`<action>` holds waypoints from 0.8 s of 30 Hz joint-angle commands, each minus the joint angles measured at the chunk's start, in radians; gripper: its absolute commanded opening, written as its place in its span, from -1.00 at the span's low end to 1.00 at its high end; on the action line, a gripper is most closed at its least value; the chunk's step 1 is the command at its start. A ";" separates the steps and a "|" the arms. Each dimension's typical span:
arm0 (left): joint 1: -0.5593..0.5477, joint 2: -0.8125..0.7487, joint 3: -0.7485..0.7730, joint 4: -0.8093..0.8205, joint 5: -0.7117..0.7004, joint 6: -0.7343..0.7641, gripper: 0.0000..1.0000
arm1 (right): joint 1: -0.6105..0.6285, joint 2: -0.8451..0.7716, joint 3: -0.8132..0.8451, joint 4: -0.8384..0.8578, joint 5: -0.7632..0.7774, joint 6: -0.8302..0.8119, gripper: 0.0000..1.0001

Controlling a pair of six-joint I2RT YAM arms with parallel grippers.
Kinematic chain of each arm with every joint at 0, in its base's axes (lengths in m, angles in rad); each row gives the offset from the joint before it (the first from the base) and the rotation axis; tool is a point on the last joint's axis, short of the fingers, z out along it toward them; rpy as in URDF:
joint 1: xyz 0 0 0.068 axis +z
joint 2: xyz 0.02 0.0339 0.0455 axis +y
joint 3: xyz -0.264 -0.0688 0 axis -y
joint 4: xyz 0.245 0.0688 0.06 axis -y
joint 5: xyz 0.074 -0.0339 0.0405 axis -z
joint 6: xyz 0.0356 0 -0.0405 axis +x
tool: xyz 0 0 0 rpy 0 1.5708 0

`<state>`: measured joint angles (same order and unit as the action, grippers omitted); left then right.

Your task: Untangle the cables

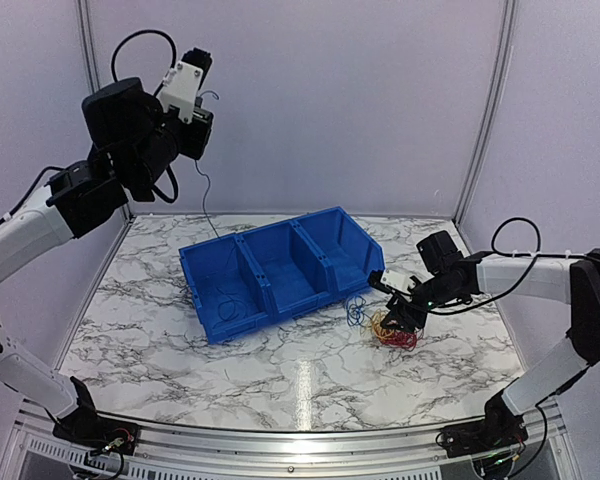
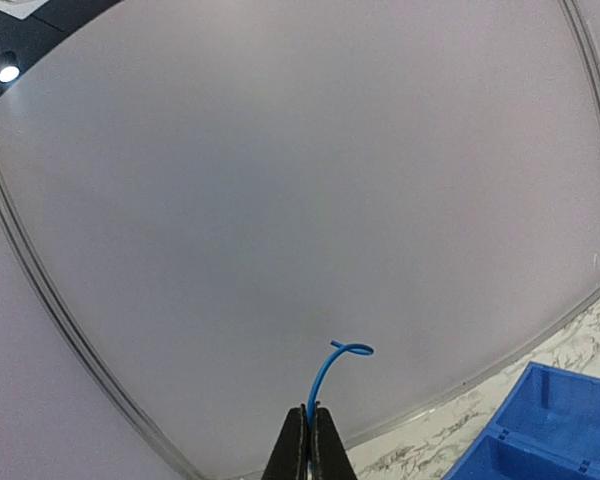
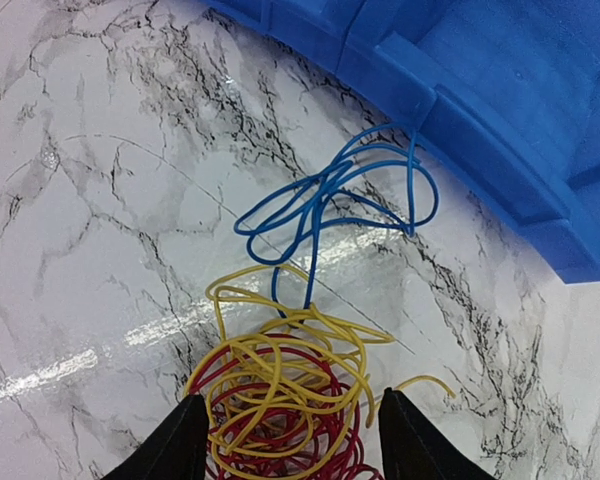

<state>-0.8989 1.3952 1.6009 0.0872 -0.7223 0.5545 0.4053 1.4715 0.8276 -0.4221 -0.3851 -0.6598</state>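
Note:
My left gripper (image 1: 202,97) is raised high at the back left and is shut on the end of a thin blue cable (image 2: 327,372), whose curled tip sticks out past the fingertips (image 2: 298,425). Below the gripper this cable (image 1: 206,195) hangs as a thin line toward the blue bin (image 1: 280,268). A tangle of red and yellow cables (image 3: 280,400) lies on the table right of the bin, with blue cable loops (image 3: 330,190) joined to its far side. My right gripper (image 3: 292,400) is open and low, its fingers standing either side of the tangle (image 1: 393,330).
The blue bin has three compartments, and its left one holds a thin dark wire (image 1: 228,305). The bin's corner (image 3: 500,100) lies just beyond the blue loops. White enclosure walls and corner posts (image 1: 485,110) stand behind the marble table (image 1: 180,350).

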 commanded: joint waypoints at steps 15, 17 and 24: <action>0.101 -0.112 -0.501 0.049 0.022 -0.387 -1.00 | 0.000 0.042 0.033 -0.016 0.016 -0.019 0.16; 0.110 -0.099 -0.528 0.035 0.045 -0.430 -1.00 | 0.000 0.045 0.033 -0.017 0.015 -0.020 0.16; 0.118 0.009 -0.525 -0.071 0.097 -0.577 -1.00 | 0.001 0.066 0.040 -0.032 0.018 -0.023 0.16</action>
<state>-0.7841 1.3556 1.0710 0.0795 -0.6636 0.1028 0.4053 1.5291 0.8291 -0.4294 -0.3748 -0.6708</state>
